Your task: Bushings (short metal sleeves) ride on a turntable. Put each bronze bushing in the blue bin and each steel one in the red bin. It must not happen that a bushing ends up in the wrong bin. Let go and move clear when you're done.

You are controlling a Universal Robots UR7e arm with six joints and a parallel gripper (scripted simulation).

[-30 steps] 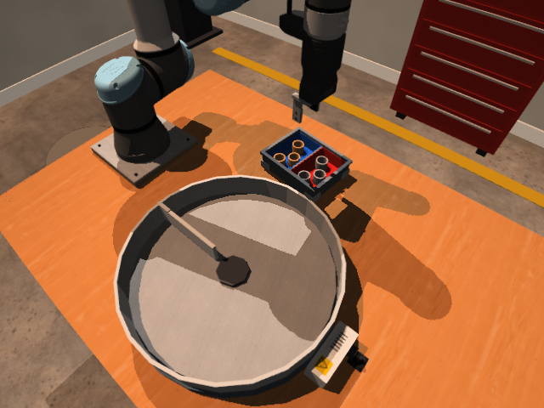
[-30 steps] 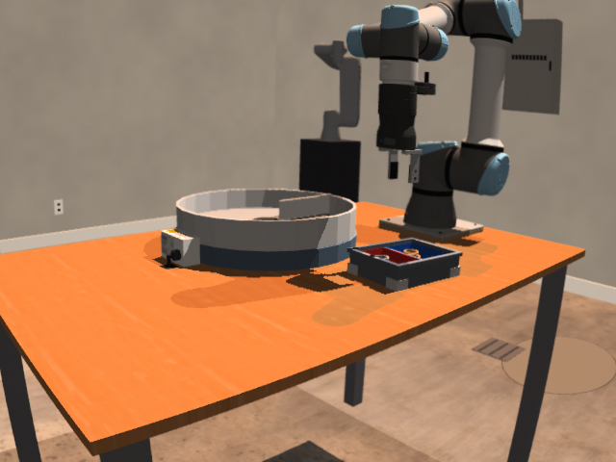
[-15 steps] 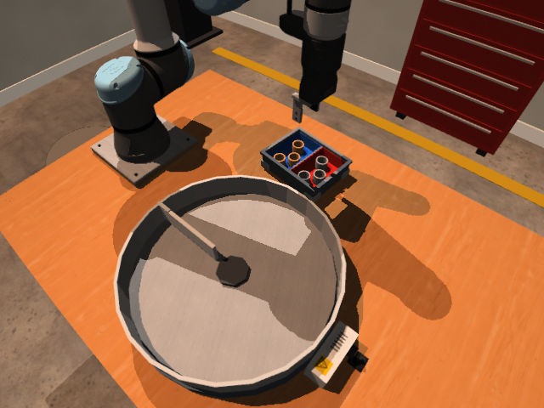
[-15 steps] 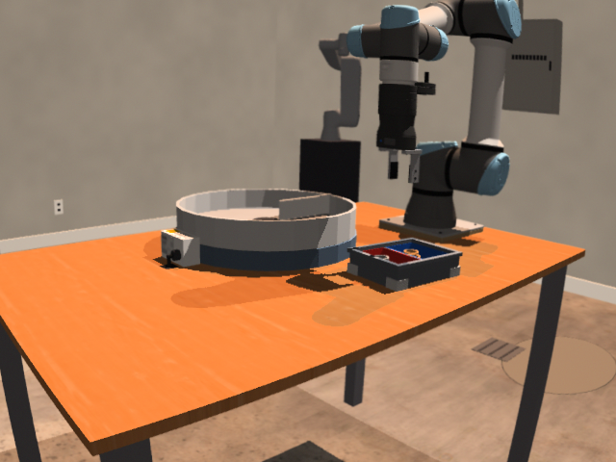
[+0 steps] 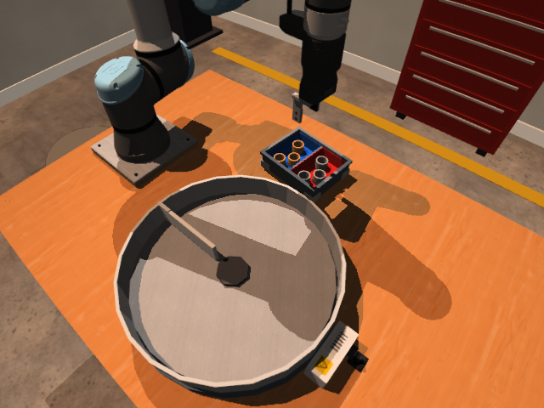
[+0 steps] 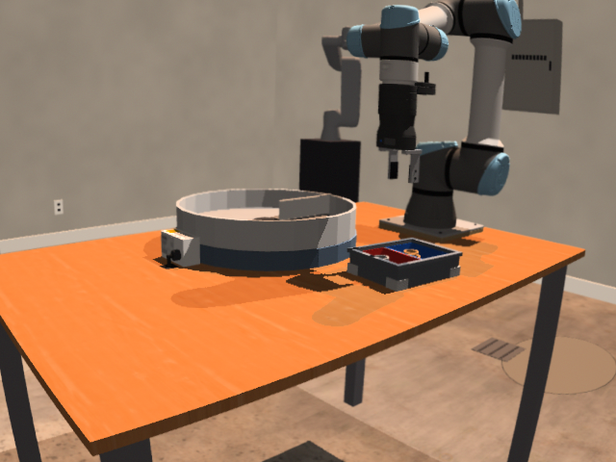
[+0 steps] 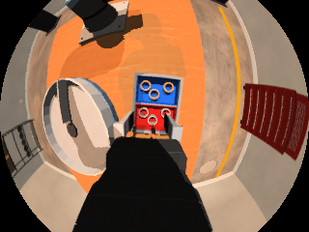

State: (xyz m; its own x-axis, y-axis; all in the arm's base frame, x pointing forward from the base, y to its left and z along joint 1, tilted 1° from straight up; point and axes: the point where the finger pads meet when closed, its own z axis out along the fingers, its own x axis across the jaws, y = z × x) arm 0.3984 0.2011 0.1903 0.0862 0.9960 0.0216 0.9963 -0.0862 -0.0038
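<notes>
Tool (image 5: 306, 115) (image 6: 403, 179) (image 7: 149, 118) wide apart at the fingers, with nothing held between, pointing downward high above the table (image 5: 439, 254) (image 6: 239, 347) (image 7: 190, 63). Well below the fingertips and apart from them, a dark tray (image 5: 280, 171) (image 6: 427, 269) (image 7: 180, 97), split into a blue bin (image 5: 308, 138) (image 6: 433, 249) (image 7: 161, 101) and a red bin (image 5: 335, 159) (image 6: 397, 255) (image 7: 155, 108).

In the blue bin, three bronze bushings (image 5: 297, 150) (image 6: 411, 256) (image 7: 154, 99), all upright, grouped closely. In the red bin, three steel bushings (image 5: 321, 166) (image 6: 381, 256) (image 7: 153, 124), likewise upright, one partly behind a finger in the wrist view. From the wrist, the red bin seen between the two fingers, and the blue bin just beyond. In the exterior view, only part of each group visible above the tray walls.

Beside the tray, also on the table, the round turntable (image 5: 342, 263) (image 6: 278, 234) (image 7: 97, 99), high-walled, with a straight bar (image 5: 193, 232) (image 6: 304, 206) (image 7: 64, 101) reaching from the wall to near the dark hub (image 5: 232, 271) (image 7: 71, 129). Against the turntable's outer side, a pale control box (image 5: 331, 355) (image 6: 181, 248). All six visible bushings sorted by metal, clear of the tool.

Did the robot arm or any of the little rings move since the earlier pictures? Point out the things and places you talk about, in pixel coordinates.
No, nothing visibly changed. The arm's pincer (image 5: 307, 115) (image 6: 403, 173) (image 7: 149, 118) is open above the bins, as before. Three bronze rings stay in the blue bin (image 5: 313, 141) (image 6: 437, 249) (image 7: 158, 100), three steel ones in the red bin (image 5: 332, 170) (image 6: 397, 254) (image 7: 159, 127).
</notes>
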